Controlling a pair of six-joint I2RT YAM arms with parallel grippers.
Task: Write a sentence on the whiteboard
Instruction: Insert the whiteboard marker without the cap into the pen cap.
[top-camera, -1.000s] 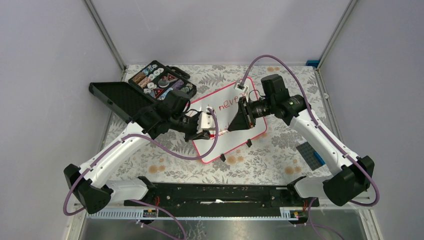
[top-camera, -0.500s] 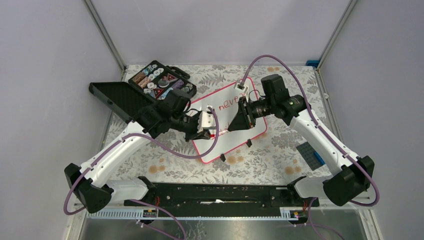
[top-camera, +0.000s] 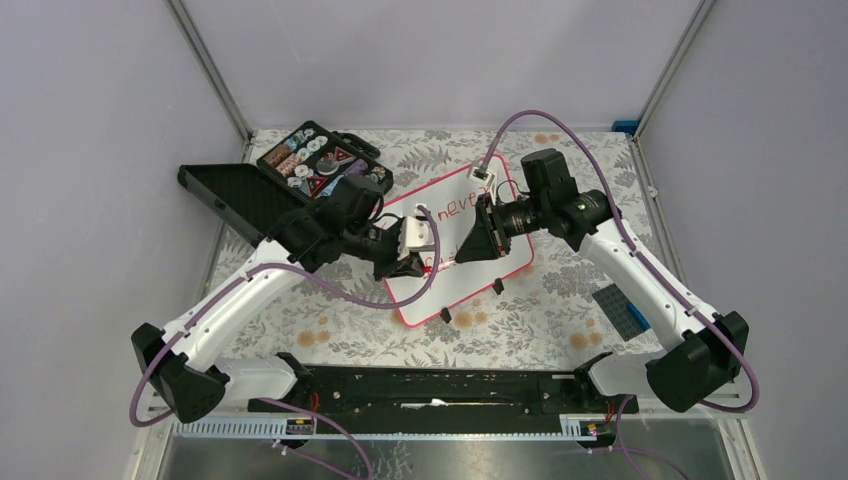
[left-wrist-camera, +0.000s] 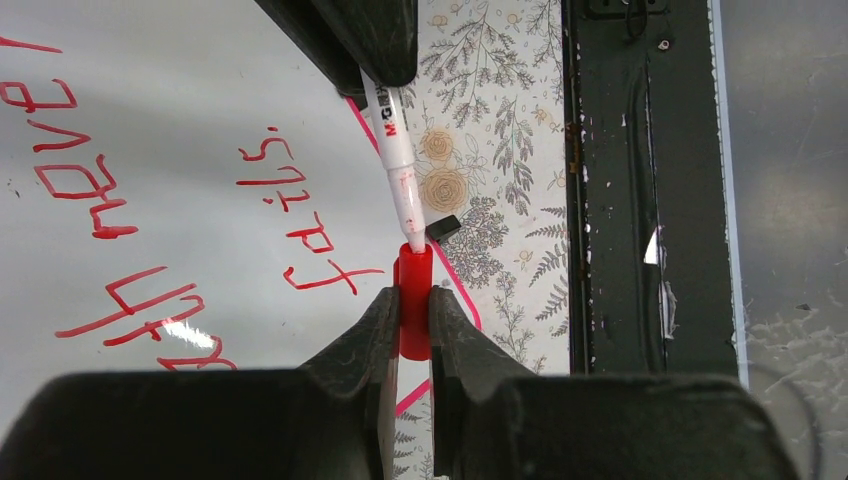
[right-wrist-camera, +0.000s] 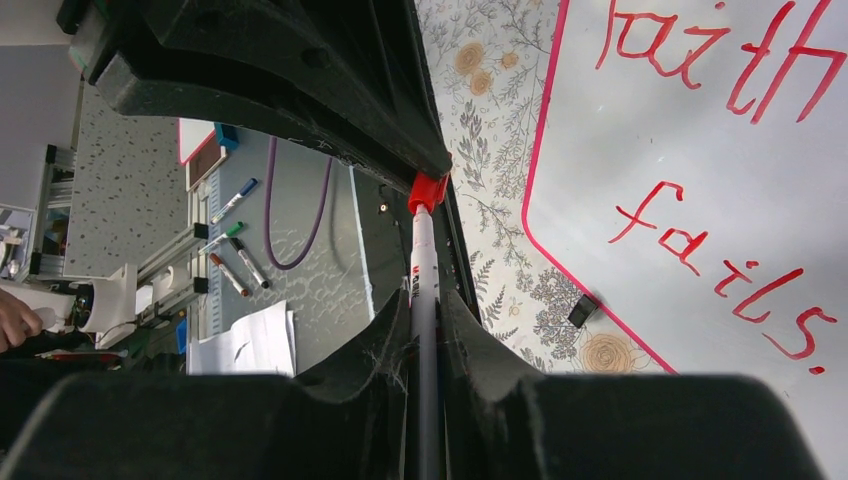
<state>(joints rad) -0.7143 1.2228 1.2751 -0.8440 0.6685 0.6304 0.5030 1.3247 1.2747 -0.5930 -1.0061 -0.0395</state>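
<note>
Marker (left-wrist-camera: 390, 125) and red cap (left-wrist-camera: 413, 265) meet nose to mouth above the near left edge of the whiteboard (top-camera: 470, 285). The board lies flat on the bench (top-camera: 570, 290) between the two arms, and the red words on its face read as "never", "faith" and "fails."

The left tool (left-wrist-camera: 410, 305) is pinched almost fully together on the cap, with the cap's open end toward the other arm. The right tool (right-wrist-camera: 425, 318) is clamped narrow on the marker's barrel, tip pointing back at the cap.

What matters is the line between them. The cap sits straight ahead of the tip, along the marker's long axis, and the tip looks to be right at the cap's mouth; whether it is just inside I can't say. From the left wrist view the barrel leans a little off the cap's axis. I'd judge the sentence finished and the closing push a short one along that axis, with both arms equally near.
</note>
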